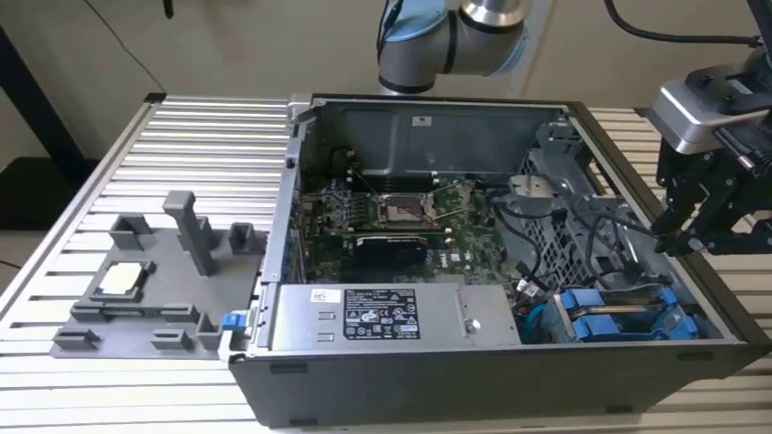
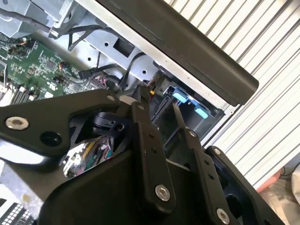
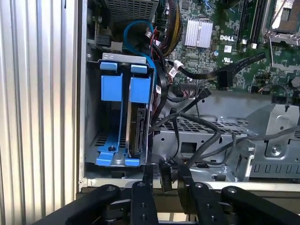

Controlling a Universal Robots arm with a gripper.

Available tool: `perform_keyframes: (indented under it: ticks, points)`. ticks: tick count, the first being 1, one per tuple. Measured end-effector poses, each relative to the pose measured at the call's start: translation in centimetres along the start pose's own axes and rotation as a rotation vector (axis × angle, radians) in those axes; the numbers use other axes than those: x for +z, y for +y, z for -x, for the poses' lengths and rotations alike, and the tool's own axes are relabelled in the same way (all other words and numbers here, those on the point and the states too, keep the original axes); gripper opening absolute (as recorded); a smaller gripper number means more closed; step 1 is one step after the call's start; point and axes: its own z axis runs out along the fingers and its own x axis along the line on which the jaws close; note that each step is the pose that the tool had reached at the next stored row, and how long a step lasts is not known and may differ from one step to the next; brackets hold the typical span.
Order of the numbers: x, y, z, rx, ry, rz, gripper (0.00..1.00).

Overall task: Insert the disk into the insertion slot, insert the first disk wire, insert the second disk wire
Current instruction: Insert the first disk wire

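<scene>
Edge-on in the drive cage at the case's corner stands the disk (image 3: pixel 137 127), a grey drive in a blue carrier, beside another blue carrier (image 3: pixel 110 101). The exterior view shows both blue frames (image 1: pixel 617 318) in the cage at its right. My gripper (image 1: pixel 679 237) hovers over the case's wall on that side, above the cage. Its black fingers (image 3: pixel 148 180) are apart, so the gripper (image 3: pixel 166 168) (image 2: pixel 158 100) is open and holds nothing. A black wire connector (image 3: pixel 165 178) is between the fingertips. More black wires (image 3: pixel 206 140) and a blue wire (image 3: pixel 133 28) lie close to the cage.
The open computer case (image 1: pixel 483 380) holds a green motherboard (image 1: pixel 399 212) and a power supply (image 1: pixel 386 316). A grey fixture plate (image 1: pixel 145 298) with upright posts lies on the slatted table (image 1: pixel 181 136) at the exterior view's left.
</scene>
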Motion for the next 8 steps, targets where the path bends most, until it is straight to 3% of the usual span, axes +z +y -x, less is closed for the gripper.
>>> perform_keyframes:
  ticks: [1,2,8]
  points:
    - [0.00,0.00,0.00,0.000,0.0000,0.0000,0.32]
    - [0.00,0.00,0.00,0.000,0.0000,0.0000,0.20]
    - [0.01,-0.03,-0.01,0.000,0.0000,0.0000,0.19]
